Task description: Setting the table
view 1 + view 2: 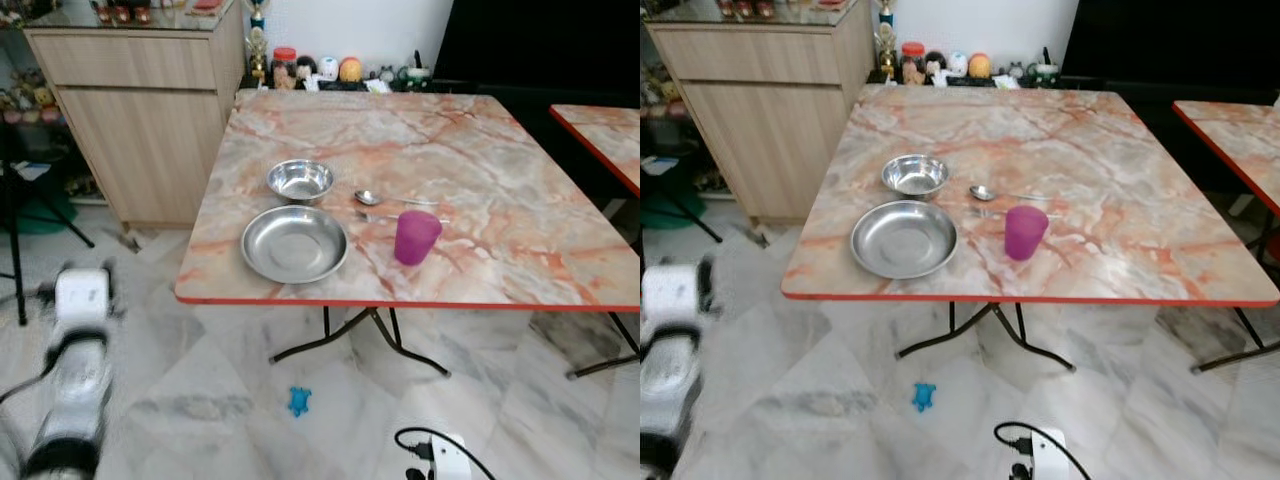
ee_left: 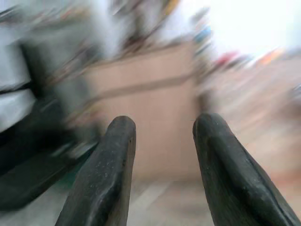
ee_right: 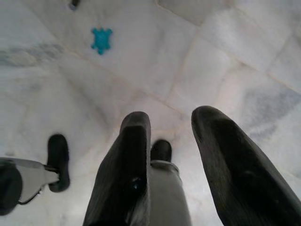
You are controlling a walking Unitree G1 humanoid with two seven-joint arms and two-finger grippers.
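1. Nearest the camera, at about 6 o'clock in the head views, the white right arm [image 1: 450, 462] with a black cable was held above the marble floor [image 1: 200, 400].
2. A small blue toy [image 1: 299, 401] lay on the floor just up from it, under the counter's near edge; it also showed in the right wrist view [image 3: 101, 39].
3. The left arm [image 1: 75, 370] sat at 8 o'clock, blurred.
4. The left end effector [image 2: 162, 165] was held with its two fingers apart and nothing between them, facing a blurred wooden cabinet [image 2: 146, 103].
5. The right end effector [image 3: 171, 165] pointed down at the floor, fingers apart and gripping nothing.
6. The counter [image 1: 500, 150], marbled with a red rim, filled the middle of the head views.
7. A steel plate [image 1: 294, 243] lay near the counter's front edge, at about 9 o'clock from the cup [image 1: 416, 237].
8. A steel bowl [image 1: 300, 180] stood just beyond the plate, at 12 o'clock from it, close but apart.
9. A spoon [image 1: 385, 198] lay at 3 o'clock from the bowl, and a second utensil [image 1: 372, 215] lay just nearer, running behind the cup.
10. The purple cup stood upright at 3 o'clock from the plate.
11. A second counter [image 1: 605, 140] showed at 2 o'clock, and small ornaments [image 1: 330, 70] lined the far wall at 12 o'clock.
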